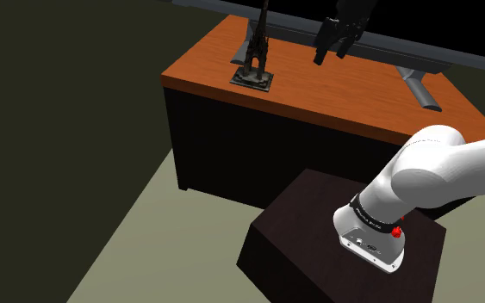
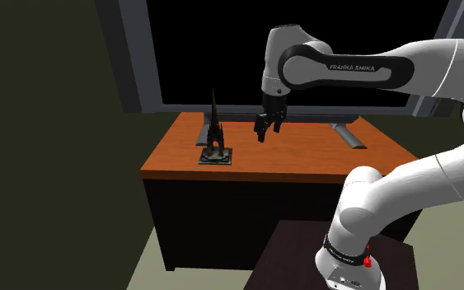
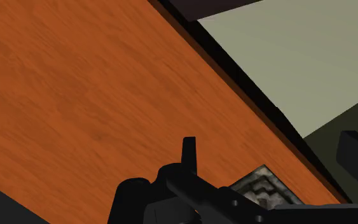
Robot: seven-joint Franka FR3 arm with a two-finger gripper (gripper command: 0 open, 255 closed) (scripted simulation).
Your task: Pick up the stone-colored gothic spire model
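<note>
The gothic spire model [image 1: 254,53] is a dark, thin tower standing upright on a square grey-brown base, near the left end of the orange wooden desk [image 1: 335,95]. In the second exterior view the spire [image 2: 214,132] stands left of my gripper [image 2: 264,130]. My gripper [image 1: 331,53] hangs above the desk to the spire's right, apart from it, fingers open and holding nothing. In the wrist view a corner of the spire's base [image 3: 260,188] lies between my gripper's [image 3: 271,149] spread fingers, untouched.
A wide dark monitor [image 1: 387,34] runs along the desk's back, and its grey foot [image 1: 419,88] rests to the gripper's right in the shoulder view. The dark stand box [image 1: 309,241] sits in front of the desk. Beyond the desk's edges is pale floor [image 1: 146,250].
</note>
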